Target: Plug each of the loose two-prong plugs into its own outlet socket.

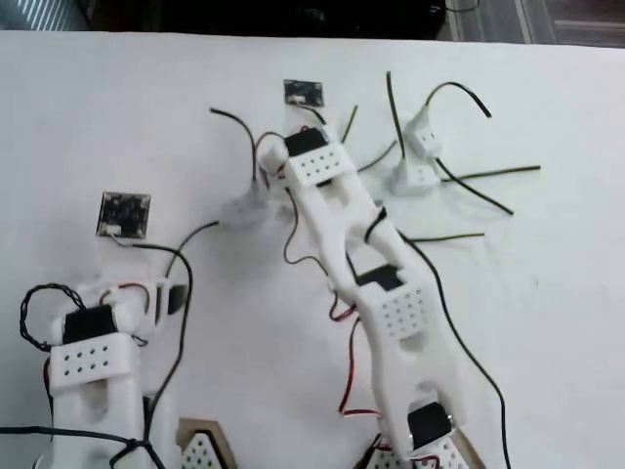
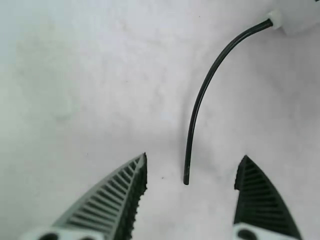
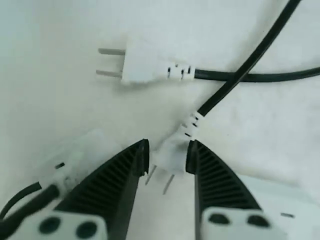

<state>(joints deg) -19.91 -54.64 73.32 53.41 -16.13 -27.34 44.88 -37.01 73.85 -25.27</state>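
My right gripper [image 3: 168, 145] is shut on a white two-prong plug [image 3: 170, 156], whose prongs point back between the fingers and whose black wire [image 3: 240, 75] runs away from it. A second white plug [image 3: 142, 64] lies flat just beyond, prongs bare. White socket blocks [image 3: 75, 157] sit close on either side of the fingers. In the high view this gripper [image 1: 278, 161] is at the table's middle back. My left gripper [image 2: 194, 159] stands open above the bare table, and the loose end of a black wire [image 2: 186, 181] lies between its fingertips. That wire leads to a white socket block [image 2: 295, 20].
More white plugs and blocks with black wires [image 1: 420, 161] lie scattered at the back right. Two small dark circuit boards [image 1: 124, 215] [image 1: 304, 93] are the wrist cameras on the arms. The left arm [image 1: 93, 352] sits at the front left.
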